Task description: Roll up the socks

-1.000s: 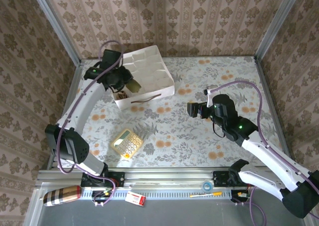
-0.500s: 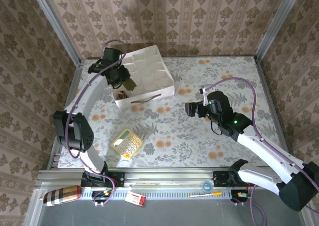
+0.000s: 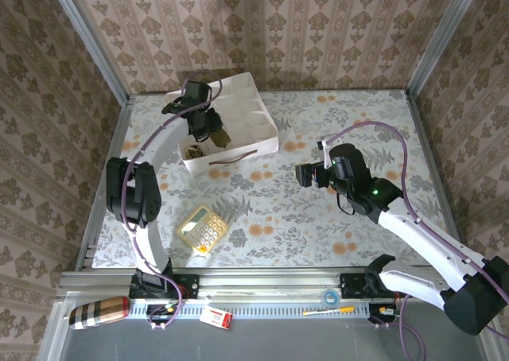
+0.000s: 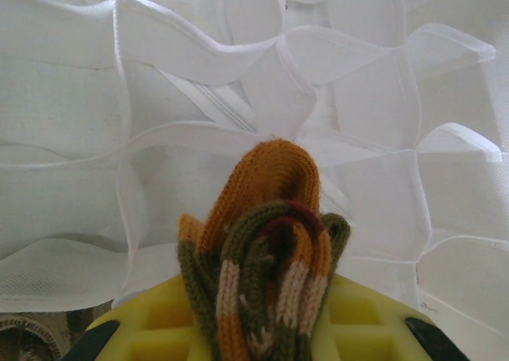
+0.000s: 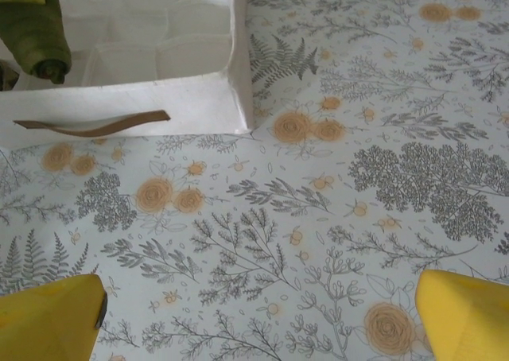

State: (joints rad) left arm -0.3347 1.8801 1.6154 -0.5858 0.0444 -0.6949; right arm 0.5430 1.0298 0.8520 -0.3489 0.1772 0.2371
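The left gripper (image 3: 210,129) is clenched on the socks (image 4: 262,269), which are bunched into a tight bundle of olive, orange and tan knit between its yellow fingers (image 4: 159,321). In the left wrist view the orange end stands up out of the grip, with the white fabric cells of the box (image 4: 199,130) right behind it. From above, the bundle (image 3: 219,137) hangs over the left half of the box (image 3: 246,98), toward its near wall. Whether the bundle touches a cell's floor cannot be told. The box sits at the far left of the table (image 3: 358,122), and a brown strap handle (image 5: 91,122) lies across its near wall.

The right gripper (image 3: 305,175) hangs over the middle of the table, well apart from the box. Its jaws are spread wide with nothing between them, only the flowered cloth below. A yellow calculator (image 3: 202,228) lies near the table's near edge, left of centre.
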